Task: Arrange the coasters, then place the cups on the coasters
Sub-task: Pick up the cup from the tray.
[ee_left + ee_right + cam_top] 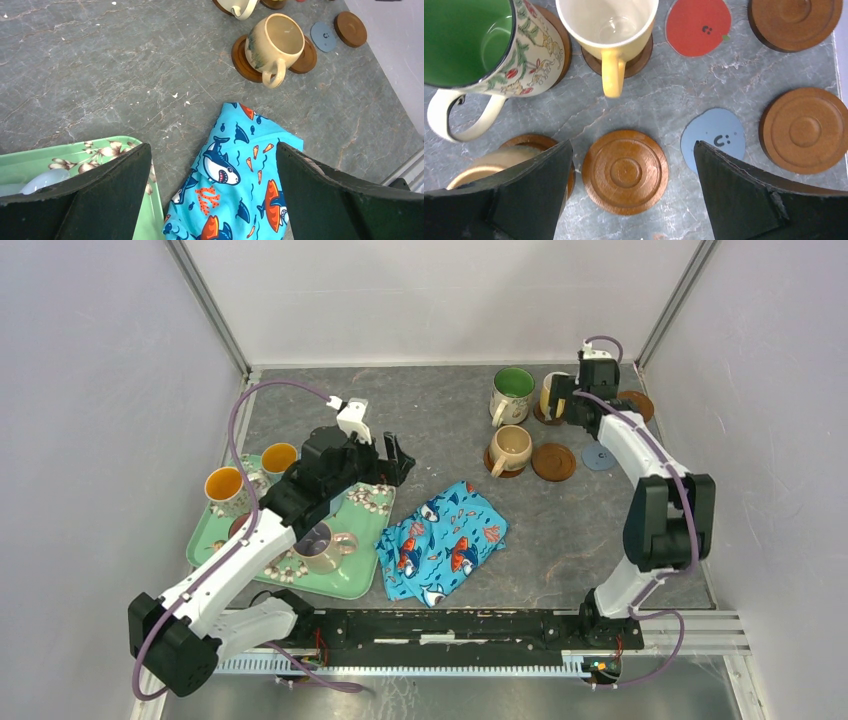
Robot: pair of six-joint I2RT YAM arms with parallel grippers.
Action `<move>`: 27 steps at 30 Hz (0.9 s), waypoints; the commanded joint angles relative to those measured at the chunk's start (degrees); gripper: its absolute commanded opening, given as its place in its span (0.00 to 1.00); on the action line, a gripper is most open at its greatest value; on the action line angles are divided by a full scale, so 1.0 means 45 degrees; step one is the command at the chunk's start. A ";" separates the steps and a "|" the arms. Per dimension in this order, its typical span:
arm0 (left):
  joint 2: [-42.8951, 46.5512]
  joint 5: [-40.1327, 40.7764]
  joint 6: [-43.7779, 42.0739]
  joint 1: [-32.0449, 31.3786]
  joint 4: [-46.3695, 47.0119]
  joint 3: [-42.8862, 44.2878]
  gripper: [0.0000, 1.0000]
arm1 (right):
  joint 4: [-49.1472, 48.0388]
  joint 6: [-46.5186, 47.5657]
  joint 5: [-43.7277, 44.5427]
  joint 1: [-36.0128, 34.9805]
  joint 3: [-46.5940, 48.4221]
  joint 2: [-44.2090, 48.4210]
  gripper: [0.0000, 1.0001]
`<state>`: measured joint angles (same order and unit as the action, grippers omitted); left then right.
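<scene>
Near left: green floral tray. Three cups show on it: lilac-lined cup, orange-lined cup, second orange-lined cup. Fish-print cloth lies just beside the tray. Left gripper hangs over both, fingers apart, empty.

Far right: beige cup, green-inside cup and yellow cup each sit on a brown coaster. Right gripper hovers above, fingers wide, holding nothing. Bare coasters: ringed brown coaster, blue-grey coaster, red coaster.
</scene>
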<state>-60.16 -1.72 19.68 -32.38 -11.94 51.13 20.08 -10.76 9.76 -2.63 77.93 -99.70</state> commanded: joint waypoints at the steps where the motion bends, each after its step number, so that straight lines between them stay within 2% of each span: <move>1: 0.0541 0.0826 0.0478 -0.0050 -0.0772 0.0138 1.00 | -0.0926 -0.0271 0.0176 -0.0133 -0.1431 0.1770 0.98; 8: 0.1424 0.2918 0.1991 -0.0055 -0.3071 0.0058 1.00 | -0.1618 -0.0290 0.0394 -0.0971 -0.3574 0.4464 0.98; 15: 0.2296 0.5296 0.4420 -0.0056 -0.5080 -0.0028 1.00 | -0.1708 -0.0013 0.0556 -0.2163 -0.4402 0.6247 0.98; 23: 0.2584 0.6161 0.6730 -0.0050 -0.7672 0.0468 1.00 | -0.1731 -0.0048 -0.0063 -0.3654 -0.4728 0.7220 0.98; 27: 0.2674 0.5861 0.7422 -0.0050 -0.9263 0.0916 1.00 | -0.2023 -0.0187 -0.0383 -0.4294 -0.5032 0.7371 0.98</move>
<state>-49.28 22.94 46.11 -32.38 -44.88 51.72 13.80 -11.31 9.85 -19.81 56.47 -67.96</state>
